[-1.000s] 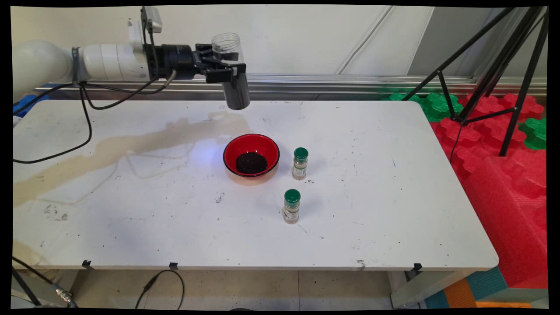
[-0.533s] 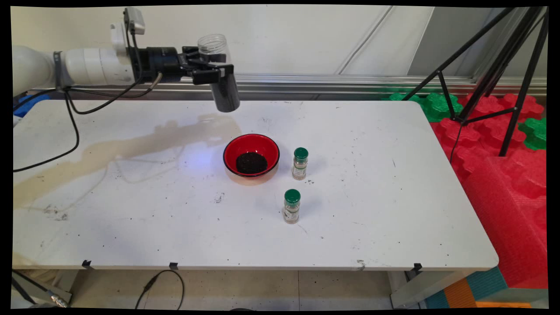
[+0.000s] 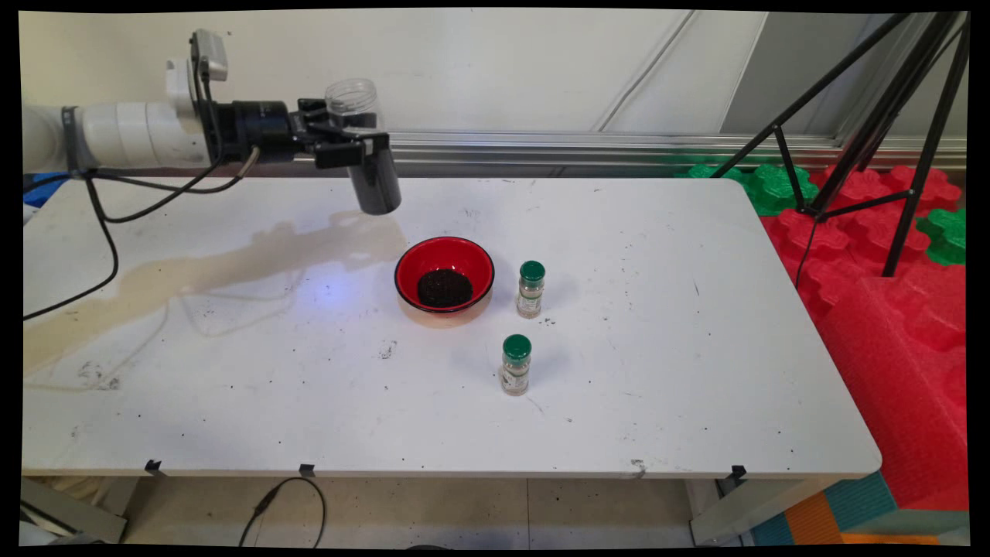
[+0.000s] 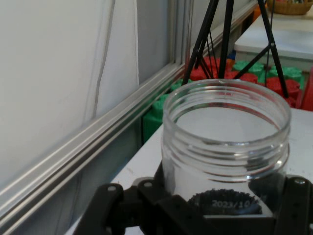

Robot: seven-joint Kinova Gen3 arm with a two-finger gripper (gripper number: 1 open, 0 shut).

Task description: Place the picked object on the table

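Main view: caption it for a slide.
Pincer holds an open jar above the table, left of a red bowl.

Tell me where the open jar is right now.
In the main view, the clear jar is held upright in the gripper above the table's far left, up-left of the red bowl.
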